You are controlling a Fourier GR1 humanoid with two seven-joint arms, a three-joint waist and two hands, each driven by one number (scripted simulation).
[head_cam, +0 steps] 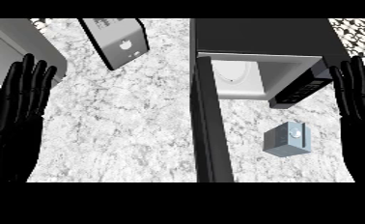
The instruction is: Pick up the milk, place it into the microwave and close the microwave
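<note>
The milk (288,139) is a small pale blue-grey carton standing on the speckled counter at the lower right, just in front of the microwave. The microwave (265,49) is a dark box at the upper right with its white inside (239,77) showing. Its door (211,121) stands swung open, a long dark slab running down the middle of the view, left of the milk. My right hand (351,90) rests open at the right edge, fingers up, above and right of the carton. At the left edge my left hand (25,92) is open too, fingers up, far from the milk.
A silver toaster (118,39) stands tilted at the upper middle-left. A grey box-like object (32,42) shows at the upper left. Bare speckled counter (121,126) stretches between my left hand and the open door.
</note>
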